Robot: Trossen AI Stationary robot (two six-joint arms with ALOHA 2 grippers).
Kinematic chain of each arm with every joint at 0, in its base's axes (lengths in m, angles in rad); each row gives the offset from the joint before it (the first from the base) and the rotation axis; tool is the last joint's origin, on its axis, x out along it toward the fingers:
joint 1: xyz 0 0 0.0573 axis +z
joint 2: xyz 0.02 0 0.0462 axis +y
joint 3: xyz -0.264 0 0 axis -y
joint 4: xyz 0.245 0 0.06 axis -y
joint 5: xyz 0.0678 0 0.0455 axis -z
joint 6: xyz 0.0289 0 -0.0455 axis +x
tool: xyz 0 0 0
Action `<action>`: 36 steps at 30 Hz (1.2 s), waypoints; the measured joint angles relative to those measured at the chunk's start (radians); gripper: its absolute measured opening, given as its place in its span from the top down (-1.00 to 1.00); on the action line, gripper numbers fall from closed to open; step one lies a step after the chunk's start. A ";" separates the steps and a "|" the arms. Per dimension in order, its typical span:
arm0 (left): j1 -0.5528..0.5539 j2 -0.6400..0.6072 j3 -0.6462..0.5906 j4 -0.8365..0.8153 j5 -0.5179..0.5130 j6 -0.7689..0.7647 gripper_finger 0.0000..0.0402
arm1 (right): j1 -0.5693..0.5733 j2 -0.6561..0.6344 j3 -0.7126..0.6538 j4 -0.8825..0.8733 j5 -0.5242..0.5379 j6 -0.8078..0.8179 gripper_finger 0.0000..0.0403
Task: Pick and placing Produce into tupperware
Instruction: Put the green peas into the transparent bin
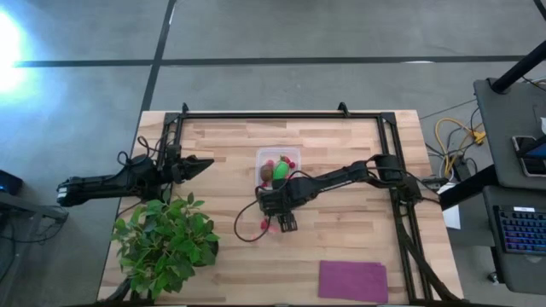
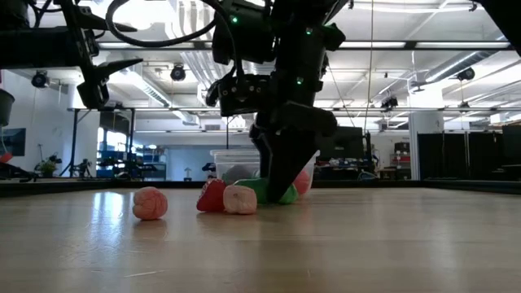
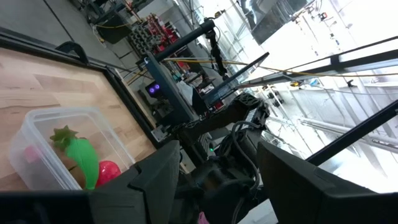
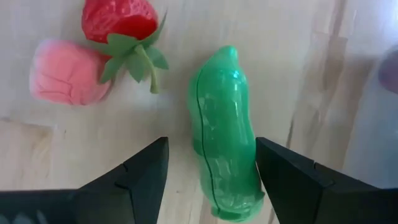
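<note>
The clear tupperware [image 1: 266, 155] [image 3: 43, 127] stands mid-table and holds a green piece [image 3: 82, 160], a brown ball [image 1: 268, 172] and red pieces [image 3: 109, 171]. On the wood near it lie a green oblong piece [image 4: 225, 134], a red strawberry [image 4: 118, 18] [image 2: 212, 196] and two pink pieces [image 4: 65, 71] [image 2: 150, 203]. My right gripper [image 4: 211, 168] [image 1: 279, 220] points down over the green oblong piece, open, one finger on each side of it. My left gripper [image 3: 217, 180] [image 1: 203, 164] waits open to the tupperware's left, above the table. My right gripper comes from above with its fingers across the green oblong piece, which lies flat on the table. One finger [image 4: 283, 177] stands right beside the piece's side [image 4: 254, 180]; I cannot tell whether it touches.
A big leafy plant [image 1: 166, 243] stands at the near left, close to my left arm. A flat purple mat [image 1: 352, 281] lies at the near right. A black frame [image 1: 281, 113] borders the table's far, left and right sides.
</note>
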 joint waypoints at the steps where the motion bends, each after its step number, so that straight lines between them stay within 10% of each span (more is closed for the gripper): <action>1: 0.000 0.000 0.000 0.000 0.000 0.000 0.00 | 0.001 0.000 0.000 -0.001 0.000 0.000 -0.14; 22: 0.000 0.000 0.000 0.000 0.000 0.000 0.00 | 0.009 -0.040 0.019 -0.022 0.005 0.145 0.29; 36: 0.000 0.000 0.000 0.000 0.000 0.000 0.00 | 0.012 -0.113 0.143 -0.138 0.020 0.200 0.23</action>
